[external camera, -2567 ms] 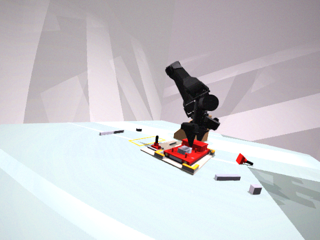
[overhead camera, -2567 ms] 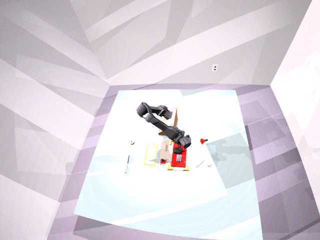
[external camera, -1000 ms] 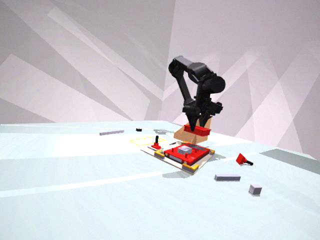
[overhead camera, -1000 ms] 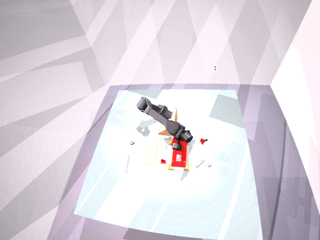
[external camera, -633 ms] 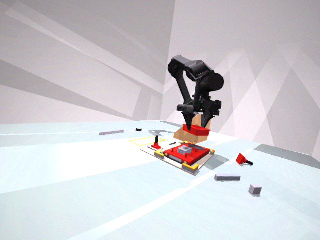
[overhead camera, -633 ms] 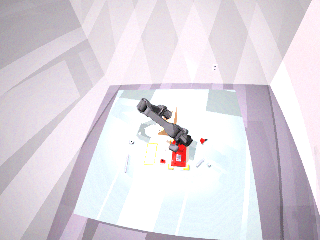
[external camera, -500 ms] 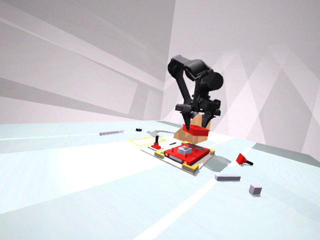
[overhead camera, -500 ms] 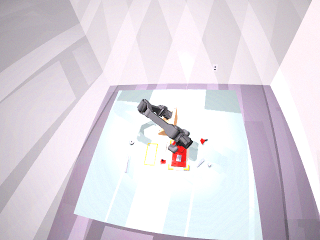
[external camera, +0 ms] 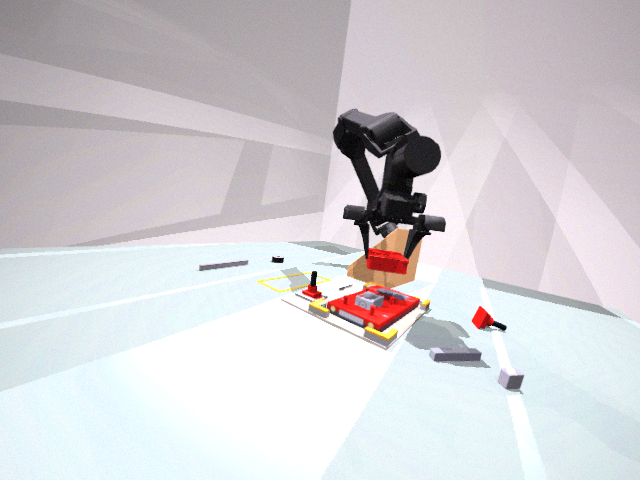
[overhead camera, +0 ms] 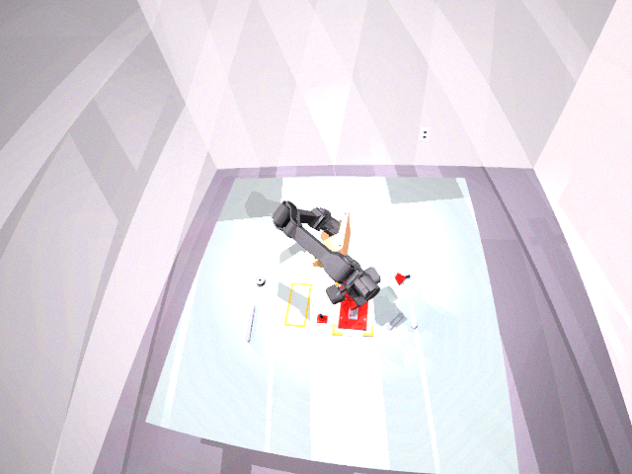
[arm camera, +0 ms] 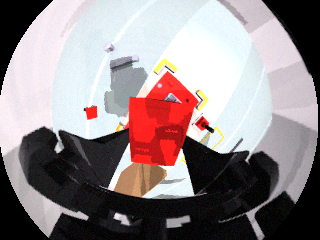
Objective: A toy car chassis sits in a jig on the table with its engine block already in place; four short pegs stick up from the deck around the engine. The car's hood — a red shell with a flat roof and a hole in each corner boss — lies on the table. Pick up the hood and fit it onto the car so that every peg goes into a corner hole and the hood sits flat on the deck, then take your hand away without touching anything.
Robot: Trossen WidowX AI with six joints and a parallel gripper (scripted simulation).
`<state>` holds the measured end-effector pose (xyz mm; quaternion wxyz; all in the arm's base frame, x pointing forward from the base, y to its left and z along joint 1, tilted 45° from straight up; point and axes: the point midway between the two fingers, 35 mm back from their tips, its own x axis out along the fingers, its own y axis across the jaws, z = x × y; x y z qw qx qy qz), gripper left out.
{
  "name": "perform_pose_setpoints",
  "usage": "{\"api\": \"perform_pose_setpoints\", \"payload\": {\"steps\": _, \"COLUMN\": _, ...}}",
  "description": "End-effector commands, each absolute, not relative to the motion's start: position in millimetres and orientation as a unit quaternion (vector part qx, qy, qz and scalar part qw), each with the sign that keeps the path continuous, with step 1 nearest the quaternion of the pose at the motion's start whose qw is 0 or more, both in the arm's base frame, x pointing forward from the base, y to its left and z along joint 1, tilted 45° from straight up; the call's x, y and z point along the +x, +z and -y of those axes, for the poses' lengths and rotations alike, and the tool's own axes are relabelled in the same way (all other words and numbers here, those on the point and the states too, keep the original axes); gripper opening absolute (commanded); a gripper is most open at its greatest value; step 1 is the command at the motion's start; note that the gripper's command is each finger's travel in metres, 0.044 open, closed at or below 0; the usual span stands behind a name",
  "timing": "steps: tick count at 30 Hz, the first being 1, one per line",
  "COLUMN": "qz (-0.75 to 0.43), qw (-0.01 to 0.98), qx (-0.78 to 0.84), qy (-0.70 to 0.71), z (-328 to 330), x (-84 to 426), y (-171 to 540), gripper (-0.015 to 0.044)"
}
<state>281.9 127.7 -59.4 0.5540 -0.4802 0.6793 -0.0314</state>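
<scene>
My gripper [external camera: 387, 256] [arm camera: 156, 134] is shut on the red hood [external camera: 386, 261] [arm camera: 159, 127], one finger on each side. The hood hangs in the air above and behind the car, clear of the deck, and looks slightly tilted in the exterior view. The red chassis [overhead camera: 361, 320] [external camera: 392, 316] [arm camera: 165, 86] sits in the jig with yellow corners [overhead camera: 367, 334] [external camera: 381, 333] [arm camera: 165, 66]. The grey engine block [overhead camera: 353, 312] [external camera: 368, 299] [arm camera: 172, 98] is on its deck, with short red pegs around it. The hood hides part of the chassis in the wrist view; not all its corner holes can be seen.
A brown wedge-shaped block [overhead camera: 348, 234] [external camera: 405, 260] [arm camera: 140, 180] stands behind the jig. A red piece with an upright black handle [overhead camera: 322, 318] [external camera: 311, 293] stands beside the chassis; another red piece [overhead camera: 399, 278] [external camera: 481, 317] [arm camera: 91, 112] lies opposite. Grey bars and a yellow outline [overhead camera: 301, 283] [external camera: 269, 286] lie around.
</scene>
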Motion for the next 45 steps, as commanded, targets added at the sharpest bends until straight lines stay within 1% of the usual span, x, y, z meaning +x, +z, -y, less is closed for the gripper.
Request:
{"api": "perform_pose_setpoints", "payload": {"steps": 1, "qz": -0.674, "qw": 0.583, "qx": -0.448, "qy": -0.072, "z": -130, "x": 292, "y": -59, "gripper": 0.0000}}
{"api": "perform_pose_setpoints", "payload": {"steps": 16, "qz": -0.640, "qw": 0.668, "qx": -0.312, "qy": -0.216, "z": -132, "x": 319, "y": -57, "gripper": 0.0000}}
{"api": "perform_pose_setpoints", "payload": {"steps": 24, "qz": -0.639, "qw": 0.669, "qx": -0.311, "qy": -0.217, "z": -129, "x": 319, "y": -60, "gripper": 0.0000}}
{"api": "perform_pose_setpoints", "payload": {"steps": 34, "qz": -0.639, "qw": 0.669, "qx": -0.311, "qy": -0.218, "z": -99, "x": 325, "y": -93, "gripper": 0.0000}}
{"api": "perform_pose_setpoints", "payload": {"steps": 45, "qz": -0.639, "qw": 0.669, "qx": -0.311, "qy": -0.218, "z": -98, "x": 325, "y": -94, "gripper": 0.0000}}
